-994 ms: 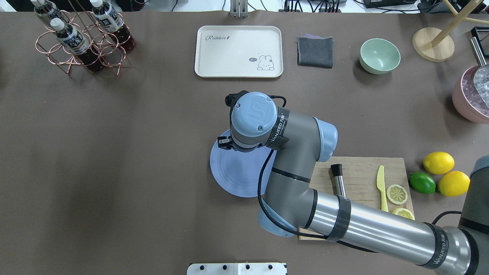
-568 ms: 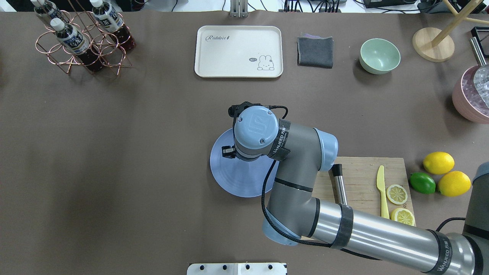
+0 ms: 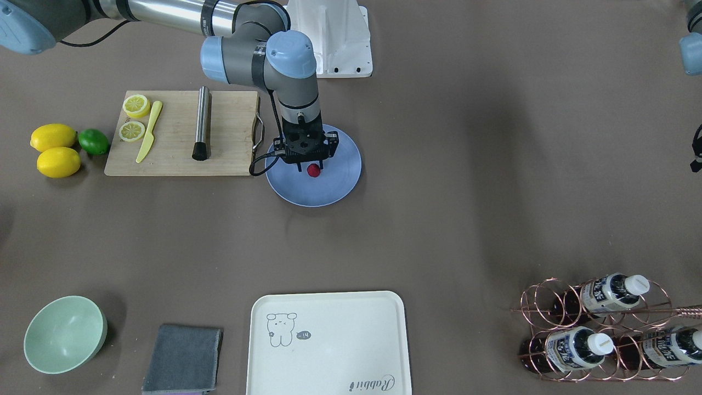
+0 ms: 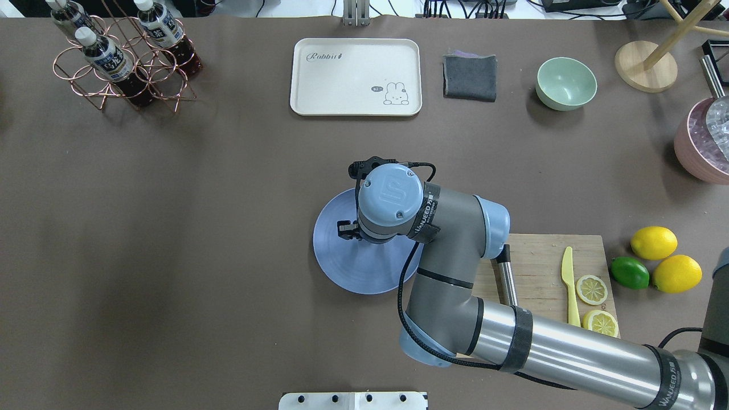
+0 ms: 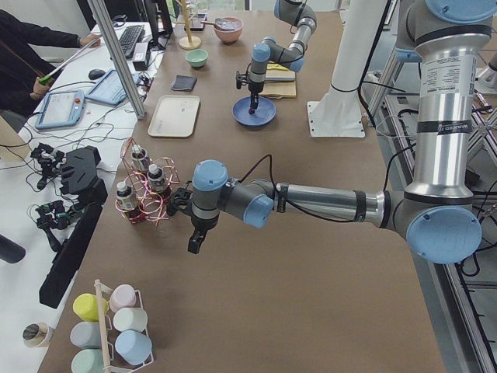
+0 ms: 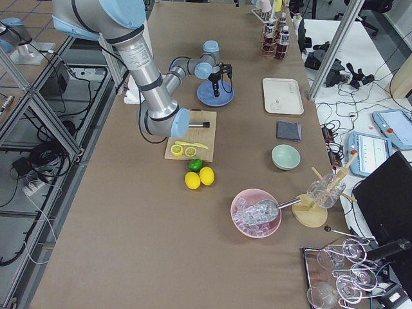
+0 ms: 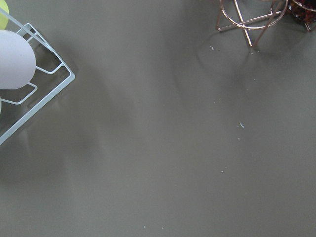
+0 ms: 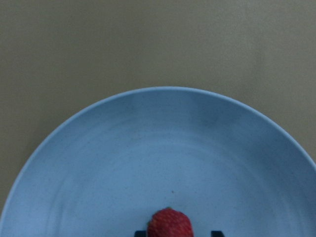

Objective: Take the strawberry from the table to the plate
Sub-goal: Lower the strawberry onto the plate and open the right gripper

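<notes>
The small red strawberry [image 3: 313, 170] rests between the fingertips of my right gripper [image 3: 311, 167], on the round blue-grey plate [image 3: 334, 186]. The jaws are opening around it. In the right wrist view the strawberry [image 8: 170, 223] sits at the bottom centre with a dark fingertip on each side, and the plate [image 8: 158, 148] fills the view beneath. From overhead the right wrist [image 4: 390, 205] hides the berry on the plate [image 4: 342, 267]. My left gripper [image 5: 194, 242] hovers over bare table [image 5: 256, 311] far from the plate; I cannot tell whether it is open or shut.
A wooden cutting board [image 4: 541, 250] with a metal rod, yellow knife and lemon slices lies right of the plate. Lemons and a lime [image 4: 629, 272] sit beyond it. A cream tray [image 4: 356, 77], grey cloth, mint bowl [image 4: 565, 83] and bottle rack [image 4: 122, 57] line the far edge.
My right arm has shifted nearer and slightly right in the overhead view, with the wrist still over the plate's far side.
</notes>
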